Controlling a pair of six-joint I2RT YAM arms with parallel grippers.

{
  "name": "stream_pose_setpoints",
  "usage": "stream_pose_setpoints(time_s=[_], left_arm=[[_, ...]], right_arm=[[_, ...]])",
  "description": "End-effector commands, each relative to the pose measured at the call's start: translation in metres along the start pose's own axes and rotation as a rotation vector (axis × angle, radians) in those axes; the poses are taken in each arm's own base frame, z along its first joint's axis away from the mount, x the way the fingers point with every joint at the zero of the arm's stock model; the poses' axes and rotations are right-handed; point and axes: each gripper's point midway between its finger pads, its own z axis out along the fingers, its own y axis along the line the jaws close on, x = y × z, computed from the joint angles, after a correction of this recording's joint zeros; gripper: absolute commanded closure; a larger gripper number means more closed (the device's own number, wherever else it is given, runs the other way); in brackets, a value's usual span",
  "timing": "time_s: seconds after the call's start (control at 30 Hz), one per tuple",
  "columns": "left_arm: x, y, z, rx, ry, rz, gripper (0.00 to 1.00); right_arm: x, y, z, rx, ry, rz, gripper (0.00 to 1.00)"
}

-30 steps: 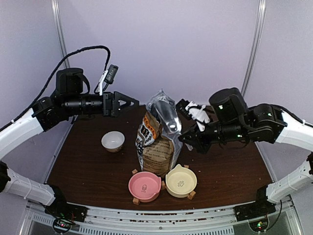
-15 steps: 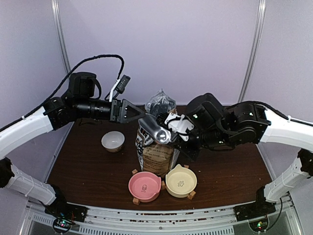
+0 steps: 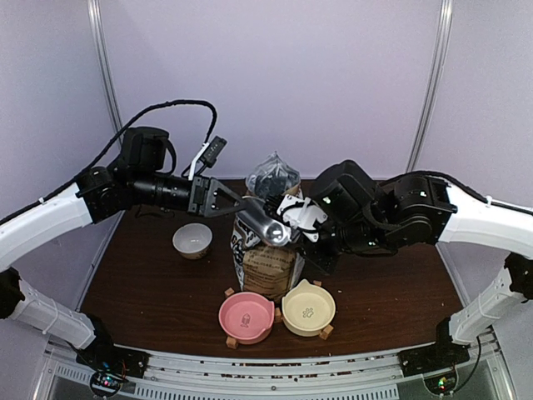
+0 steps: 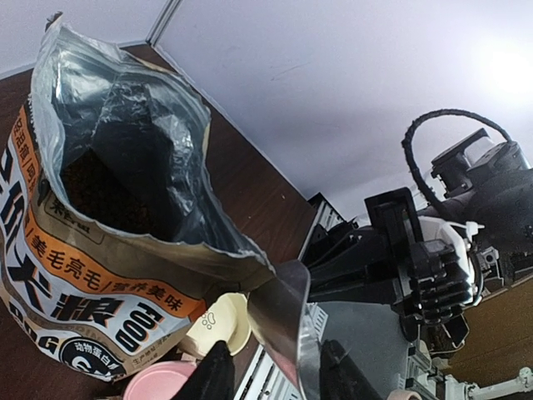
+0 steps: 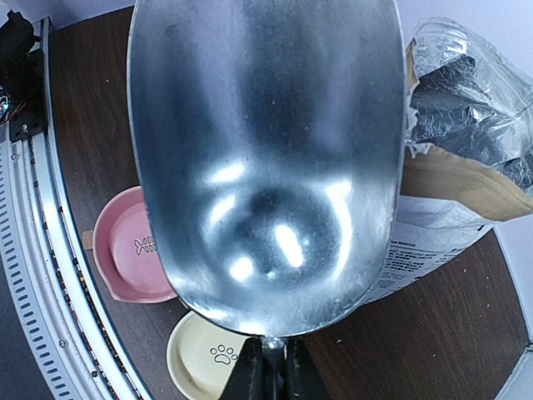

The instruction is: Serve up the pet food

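The brown-and-white paper bag (image 3: 265,260) stands open at the table's middle. Dark reddish-brown pet food (image 4: 87,187) shows deep inside it. My left gripper (image 3: 241,202) is at the bag's top; in the left wrist view its black fingers (image 4: 215,377) stand apart on either side of the metal scoop's edge, not pressing it. My right gripper (image 5: 272,367) is shut on the handle of the empty metal scoop (image 5: 266,150), which hangs beside the bag's mouth, above the bowls (image 3: 262,227).
A pink bowl (image 3: 246,316) and a cream bowl (image 3: 308,309) sit on small wooden stands in front of the bag. A small white bowl (image 3: 192,239) stands to the left. The right arm's body crowds the space right of the bag.
The right arm swung the scoop leftward to the bag's top front. The left arm reached right to the scoop and its fingers narrowed around the scoop's edge.
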Motion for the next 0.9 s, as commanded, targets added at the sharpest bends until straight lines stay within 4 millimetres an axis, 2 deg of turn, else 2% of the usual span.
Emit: stream_pose_setpoints(time_s=[0.0,0.27,0.5,0.63,0.87], left_arm=[[0.006,-0.002,0.005,0.024,0.023,0.004,0.68],[0.012,0.001,0.005,0.015,0.043,-0.002,0.73],[0.013,0.002,0.006,0.012,0.048,0.0,0.91],[0.015,0.002,0.007,0.014,0.055,-0.004,1.0],[0.018,0.002,0.006,0.015,0.056,-0.003,1.0]], right_arm=[[-0.012,-0.008,-0.006,0.044,-0.026,0.001,1.0],[-0.013,-0.009,-0.004,0.053,-0.019,-0.008,1.0],[-0.013,-0.007,-0.002,0.051,-0.009,-0.019,1.0],[-0.01,-0.013,-0.001,0.092,0.0,-0.025,1.0],[-0.012,-0.017,-0.005,0.105,-0.031,-0.007,1.0]])
